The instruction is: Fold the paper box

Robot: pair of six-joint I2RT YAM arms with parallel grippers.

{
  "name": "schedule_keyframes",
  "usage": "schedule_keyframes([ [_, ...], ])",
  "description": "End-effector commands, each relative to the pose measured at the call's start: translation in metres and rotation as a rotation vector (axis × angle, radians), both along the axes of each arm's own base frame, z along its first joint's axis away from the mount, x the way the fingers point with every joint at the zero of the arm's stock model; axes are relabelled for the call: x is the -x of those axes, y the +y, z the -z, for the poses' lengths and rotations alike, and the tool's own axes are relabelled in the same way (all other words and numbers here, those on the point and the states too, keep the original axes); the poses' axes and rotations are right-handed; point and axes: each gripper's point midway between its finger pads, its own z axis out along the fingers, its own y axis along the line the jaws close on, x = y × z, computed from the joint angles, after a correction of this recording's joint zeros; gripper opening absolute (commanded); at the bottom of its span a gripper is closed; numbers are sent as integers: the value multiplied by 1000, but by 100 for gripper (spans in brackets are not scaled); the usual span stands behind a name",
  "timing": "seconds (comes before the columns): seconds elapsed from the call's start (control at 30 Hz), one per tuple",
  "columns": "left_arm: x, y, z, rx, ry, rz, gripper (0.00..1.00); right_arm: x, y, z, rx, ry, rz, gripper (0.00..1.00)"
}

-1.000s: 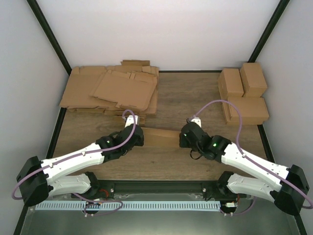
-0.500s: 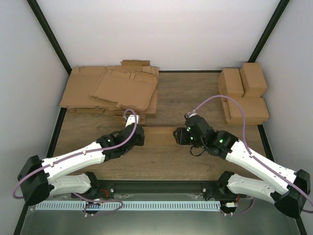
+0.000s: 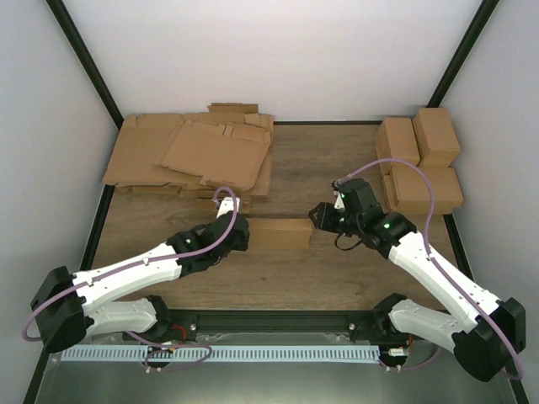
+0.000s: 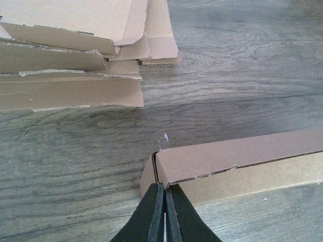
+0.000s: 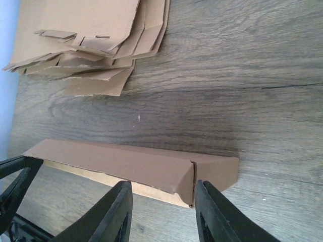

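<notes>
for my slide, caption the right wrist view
Open right gripper at the end of a small brown cardboard box

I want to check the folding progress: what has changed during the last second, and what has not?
The right gripper drew off the right end of the box, toward the far side, and now stands open at that end, gripping nothing. The left gripper stays shut on the left end, and the box has not visibly moved.

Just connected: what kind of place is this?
Likely an enclosed robot test cell for box folding: white walls, a stack of flat cardboard sheets, and folded boxes on a wooden table.
</notes>
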Motion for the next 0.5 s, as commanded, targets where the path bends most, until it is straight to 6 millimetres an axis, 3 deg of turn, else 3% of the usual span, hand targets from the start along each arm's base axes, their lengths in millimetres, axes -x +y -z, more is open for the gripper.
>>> schedule_keyframes([
  [0.0,6,1,9,-47,40,21,4,-5,11,-8,-67,-13,-47,36],
  [0.47,6,-2,12,-58,44,27,4,-2,8,22,-59,36,-36,29],
])
